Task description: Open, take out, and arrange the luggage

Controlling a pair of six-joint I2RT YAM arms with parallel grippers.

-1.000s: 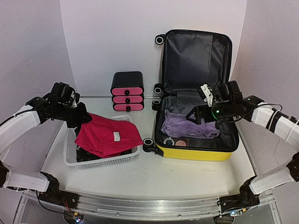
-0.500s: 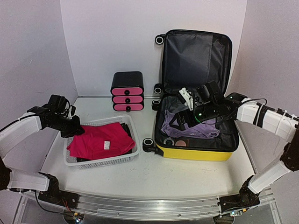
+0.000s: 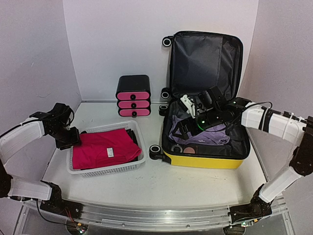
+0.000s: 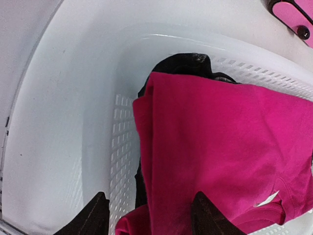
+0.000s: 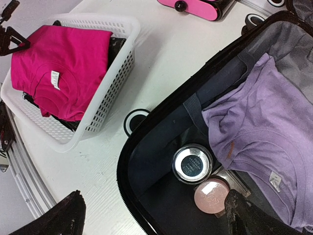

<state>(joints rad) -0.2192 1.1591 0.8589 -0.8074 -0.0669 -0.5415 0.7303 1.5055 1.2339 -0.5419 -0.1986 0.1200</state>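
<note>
The yellow luggage (image 3: 205, 160) lies open on the table, its lid (image 3: 205, 63) upright against the back wall. Inside are a purple shirt (image 3: 208, 134) (image 5: 259, 127), a black-lidded jar (image 5: 192, 163) and a pink jar (image 5: 211, 195). My right gripper (image 3: 185, 128) (image 5: 154, 210) hangs open above the luggage's front left corner, holding nothing. A pink shirt (image 3: 102, 147) (image 4: 220, 147) lies folded in the white basket (image 3: 107, 170) (image 4: 122, 147). My left gripper (image 3: 68, 138) (image 4: 150, 205) is open at the shirt's left edge, one finger over the basket wall, the other over the cloth.
A black-and-pink drawer box (image 3: 133, 95) stands against the back wall, left of the luggage. A black garment (image 4: 183, 63) lies under the pink shirt. The luggage's wheels (image 3: 155, 149) stick out towards the basket.
The left gripper lowered the pink shirt into the basket and opened, letting it go. The right arm swung left and down over the luggage's front left part, still open.
</note>
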